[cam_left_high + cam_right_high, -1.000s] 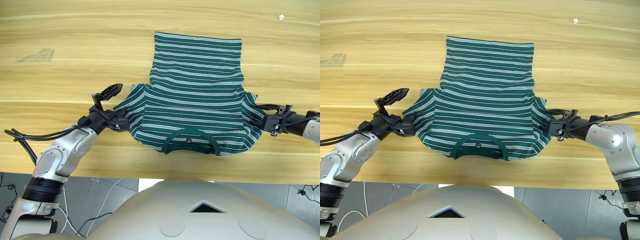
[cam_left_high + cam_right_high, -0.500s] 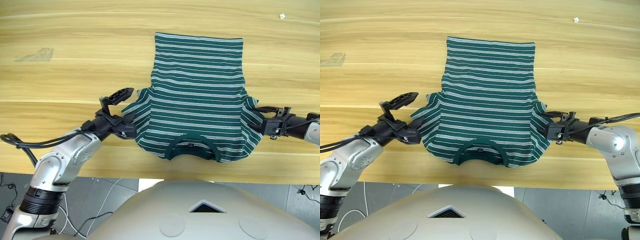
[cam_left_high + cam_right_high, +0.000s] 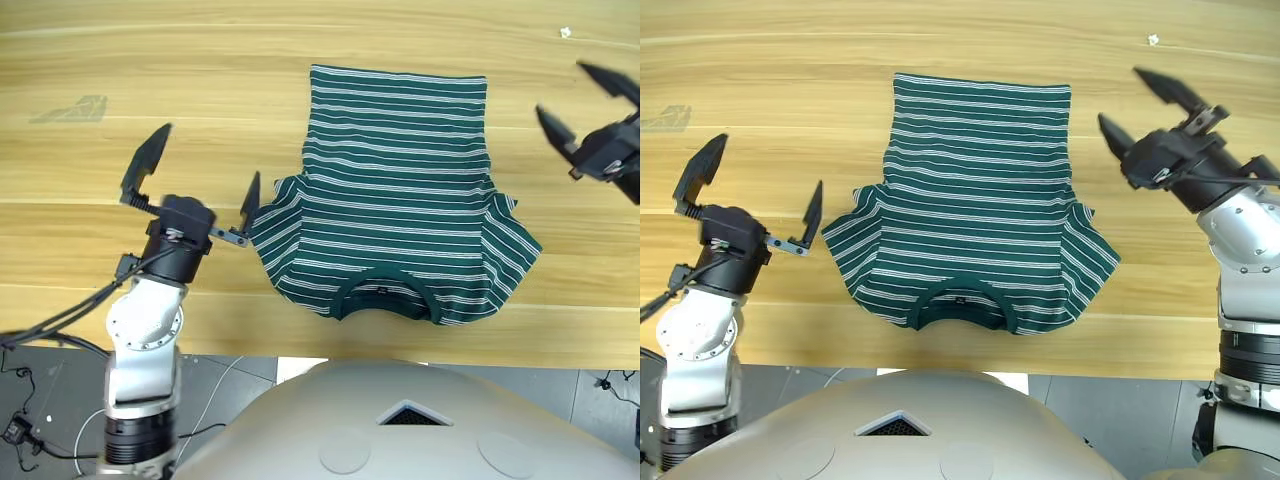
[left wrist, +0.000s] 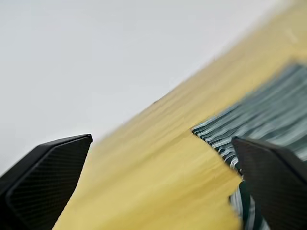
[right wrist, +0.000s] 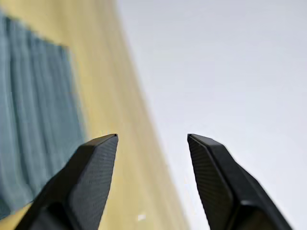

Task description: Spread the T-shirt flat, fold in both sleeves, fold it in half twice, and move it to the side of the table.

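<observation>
A dark green T-shirt (image 3: 398,190) with thin white stripes lies on a pale wooden table (image 3: 150,60), near its front edge and about midway between the two arms. Its collar points toward the robot, its hem away. Both short sleeves lie rumpled beside the body. The left gripper (image 3: 205,165) sits just beside the left sleeve, fingers spread wide and empty; its inner fingertip is clear of the cloth. The right gripper (image 3: 1122,95) is off the shirt's right side, level with its far half, fingers also apart, holding nothing. A small white scrap (image 3: 564,33) lies at the far right, a grey mark (image 3: 72,110) at the far left.
</observation>
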